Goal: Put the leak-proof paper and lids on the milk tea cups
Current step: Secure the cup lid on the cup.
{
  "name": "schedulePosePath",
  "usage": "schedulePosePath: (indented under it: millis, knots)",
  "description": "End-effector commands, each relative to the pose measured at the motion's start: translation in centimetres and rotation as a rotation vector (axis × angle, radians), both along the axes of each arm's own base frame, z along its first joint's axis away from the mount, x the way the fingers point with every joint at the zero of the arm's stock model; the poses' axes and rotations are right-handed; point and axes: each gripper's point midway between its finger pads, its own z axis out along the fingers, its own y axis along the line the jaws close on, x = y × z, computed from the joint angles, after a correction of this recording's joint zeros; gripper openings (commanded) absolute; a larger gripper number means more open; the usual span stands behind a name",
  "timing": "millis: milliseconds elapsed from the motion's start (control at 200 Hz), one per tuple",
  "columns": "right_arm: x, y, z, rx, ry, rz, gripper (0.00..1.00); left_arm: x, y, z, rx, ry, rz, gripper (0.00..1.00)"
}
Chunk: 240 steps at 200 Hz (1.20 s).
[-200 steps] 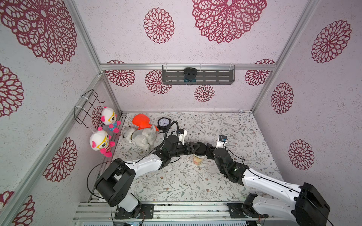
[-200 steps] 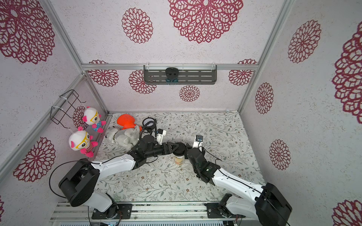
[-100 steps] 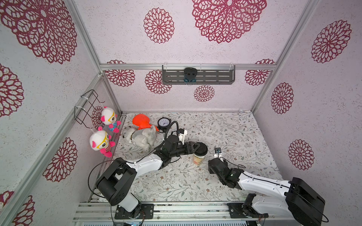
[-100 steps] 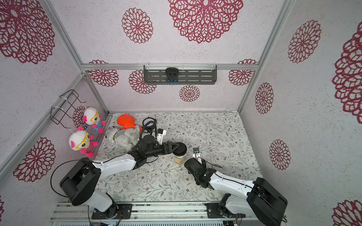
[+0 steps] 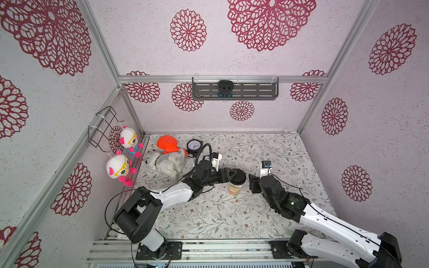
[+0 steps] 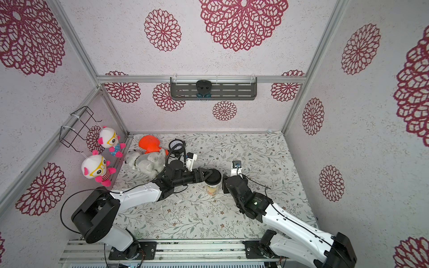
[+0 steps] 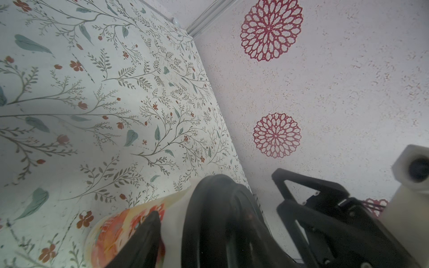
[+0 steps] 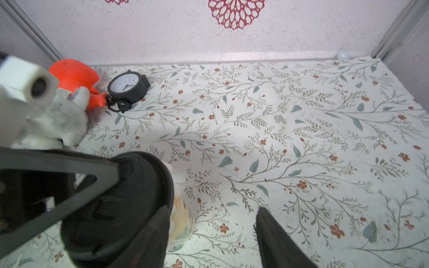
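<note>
L gripper [image 5: 228, 174] jaws looked clamped on black round plastic lid [image 5: 239, 178], with tall cream paper cup w/ orange print [image 5: 234, 189] directly under them. R gripper [image 5: 252, 183] jaws stood apart, empty, just beside cup. Couldn't spot thin white leak-proof paper, maybe under lid. Prob. flimsy, light; pinch an edge.

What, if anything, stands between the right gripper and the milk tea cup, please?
Nothing visible does: the open right gripper is right beside the milk tea cup. A black lid lies over the cup's mouth, at the left gripper.
</note>
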Motion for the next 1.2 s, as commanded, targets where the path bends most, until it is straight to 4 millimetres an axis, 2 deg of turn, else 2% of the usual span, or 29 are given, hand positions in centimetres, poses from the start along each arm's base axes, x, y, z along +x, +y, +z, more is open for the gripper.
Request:
schedulePosePath:
  millis: [0,130,270,405,630,730,901,1196]
  knots:
    - [0.6,0.9,1.7,-0.002,-0.037,0.038,0.62,-6.8,4.7,-13.7,0.376,0.375,-0.038,0.57]
    - [1.5,3.6,1.5,0.033,-0.036,0.101,0.62,-6.7,4.4,-13.1,0.361,0.367,-0.04,0.57]
    - [2.2,4.7,-0.8,0.015,-0.02,0.118,0.63,-6.7,4.0,-12.6,0.339,0.363,-0.045,0.57]
    - [1.9,3.8,-4.3,-0.03,0.02,0.094,0.63,-6.5,3.5,-11.8,0.317,0.354,-0.049,0.57]
    - [-0.1,1.7,-10.2,-0.062,0.096,0.08,0.62,-6.3,3.1,-11.2,0.304,0.35,-0.057,0.57]
    - [-1.0,1.5,-12.3,-0.094,0.126,0.106,0.61,-6.2,3.2,-11.0,0.304,0.348,-0.051,0.57]
    - [-1.9,0.8,-14.6,-0.146,0.164,0.11,0.61,-6.2,3.4,-11.9,0.325,0.358,-0.043,0.57]
    - [-2.3,-0.5,-16.4,-0.14,0.185,0.049,0.61,-6.4,3.5,-12.3,0.311,0.36,-0.032,0.57]
